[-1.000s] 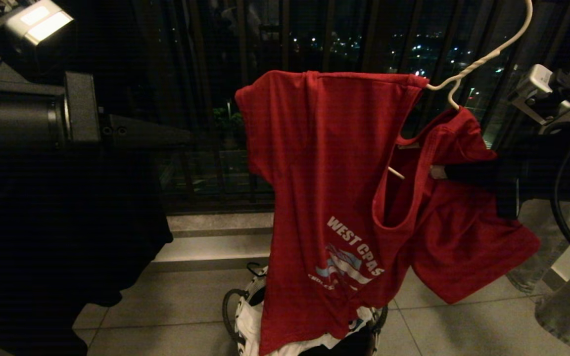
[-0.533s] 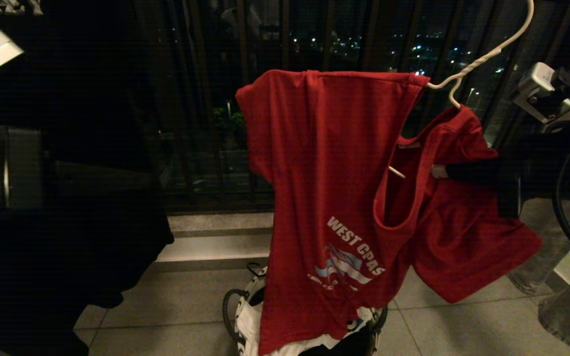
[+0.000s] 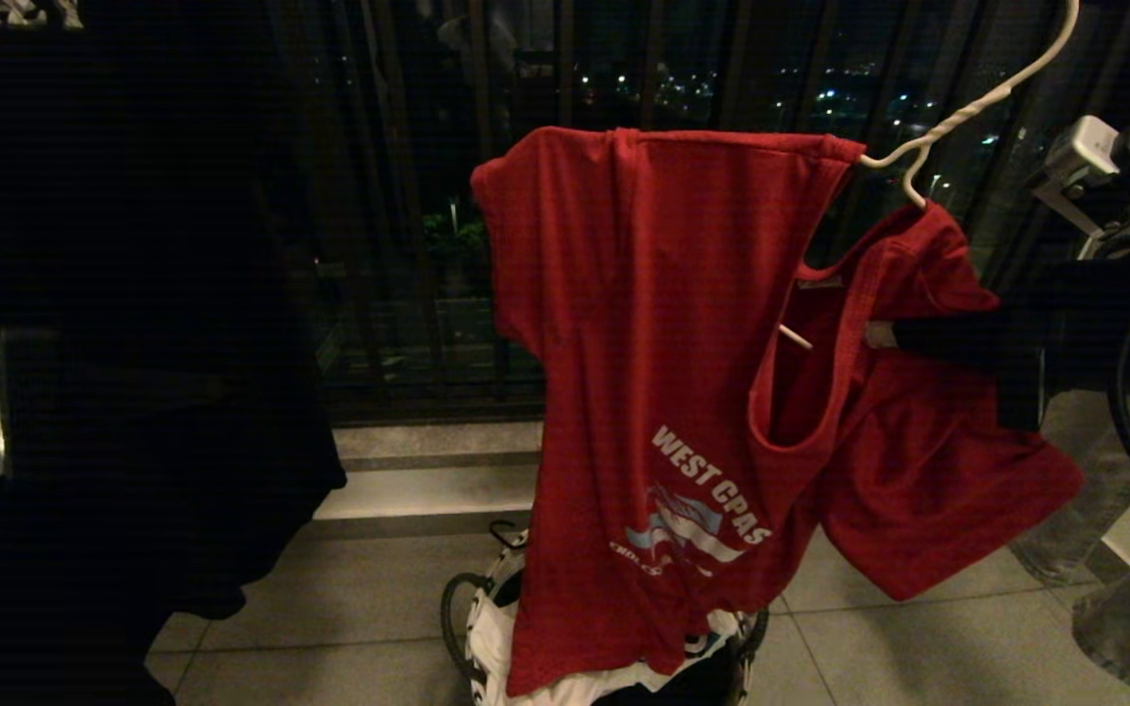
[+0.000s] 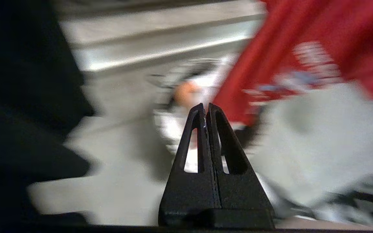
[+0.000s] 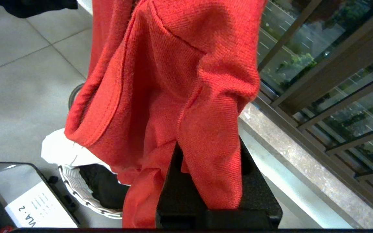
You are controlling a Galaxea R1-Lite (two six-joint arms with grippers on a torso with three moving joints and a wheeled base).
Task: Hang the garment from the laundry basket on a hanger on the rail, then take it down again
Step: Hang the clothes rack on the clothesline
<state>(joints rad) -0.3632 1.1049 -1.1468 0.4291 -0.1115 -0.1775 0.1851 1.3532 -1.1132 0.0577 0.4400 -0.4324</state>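
The red T-shirt (image 3: pixel 663 392) hangs lopsided on the thin white wire hanger (image 3: pixel 967 108), filling the centre of the head view, with its "WEST CPAS" lettering and small flag-like graphic toward five o'clock of its front panel. The hanger's twisted neck and curved hook rise toward one o'clock, and a bare end of wire pokes out inside the neck opening. The right gripper (image 3: pixel 884 336) reaches in from three o'clock and is clamped on a fold of the shirt just beside the collar; in the right wrist view the red cloth (image 5: pixel 173 97) drapes over and between its dark fingers, so the fingertips themselves are hidden. The left gripper (image 4: pixel 206 110) has its two fingers pressed together with nothing between them, pointing toward the floor near the basket; that view is smeared, and the left arm shows only as a dark shape at nine o'clock of the head view. The laundry basket (image 3: pixel 472 613) stands on the tiled floor at six o'clock, right under the shirt's hem, with white cloth (image 3: pixel 565 691) inside. A black garment (image 3: pixel 133 441) hangs at eight o'clock.
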